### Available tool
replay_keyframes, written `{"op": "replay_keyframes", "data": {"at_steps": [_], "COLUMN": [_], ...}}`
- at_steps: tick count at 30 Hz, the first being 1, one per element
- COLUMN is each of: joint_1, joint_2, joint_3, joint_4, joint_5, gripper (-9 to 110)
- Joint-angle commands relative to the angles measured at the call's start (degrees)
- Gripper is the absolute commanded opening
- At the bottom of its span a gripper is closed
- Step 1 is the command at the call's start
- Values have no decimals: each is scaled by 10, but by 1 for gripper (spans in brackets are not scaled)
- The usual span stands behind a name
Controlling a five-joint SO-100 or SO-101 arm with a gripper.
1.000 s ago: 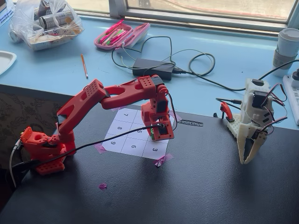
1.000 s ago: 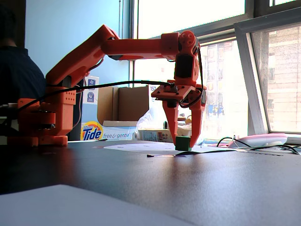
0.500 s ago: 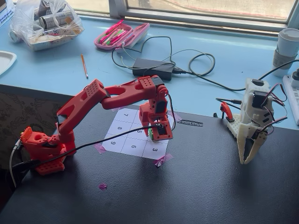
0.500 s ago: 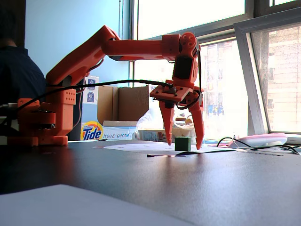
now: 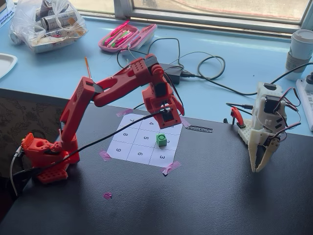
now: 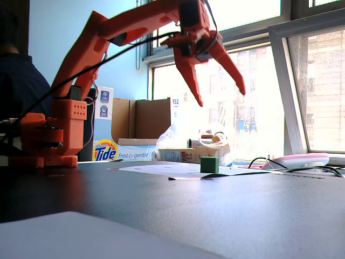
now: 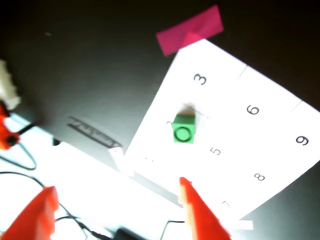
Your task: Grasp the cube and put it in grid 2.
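gripper spread wide, empty, above sheet | cube sits on grid 2 | Tide box

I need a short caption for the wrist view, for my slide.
Open tool above the numbered sheet; green cube sits on cell 2.

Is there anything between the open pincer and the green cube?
No. In a fixed view, only empty air separates the pincer from the cube; the wrist view shows the cube on the numbered paper below.
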State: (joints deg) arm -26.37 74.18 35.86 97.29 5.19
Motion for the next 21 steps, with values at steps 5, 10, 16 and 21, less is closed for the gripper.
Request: {"op": "replay_keyframes", "data": {"at_steps": [5, 10, 16, 21], "joint_1": [115, 224, 302, 316], "joint_2": [292, 417, 565, 724], "joint_3": [160, 320, 556, 837], "joint_4": [40, 39, 7, -138], "joint_5": [-29, -58, -112, -127], "gripper": [38, 42, 43, 43]}}
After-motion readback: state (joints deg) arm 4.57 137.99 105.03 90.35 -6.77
